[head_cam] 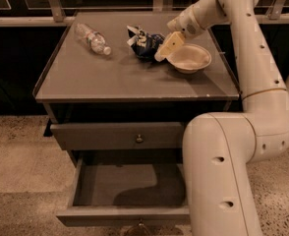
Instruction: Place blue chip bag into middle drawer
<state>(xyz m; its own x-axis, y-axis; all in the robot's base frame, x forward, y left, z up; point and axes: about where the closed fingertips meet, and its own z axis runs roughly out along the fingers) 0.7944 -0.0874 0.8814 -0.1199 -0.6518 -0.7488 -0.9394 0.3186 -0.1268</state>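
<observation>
Hand (165, 47) hangs low over the far right of the worktop (125, 80); released or clenched, I cannot tell. Nearest, the middle drawer (120, 215) stands pulled open. Farther back, the blue chip bag (143, 39) lies crumpled just left of the hand, its long axis roughly left-right, white bowl (189, 59) to the right.

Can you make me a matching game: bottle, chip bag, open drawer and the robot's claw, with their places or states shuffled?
1. water bottle
2. blue chip bag
3. middle drawer
4. gripper

A. pulled out, below the knobbed drawer
B. over the cabinet top, between bag and white bowl
C. lying on its side, back left of the top
D. crumpled, at the back, left of the bowl

Pairs: 1-C, 2-D, 3-A, 4-B.
</observation>
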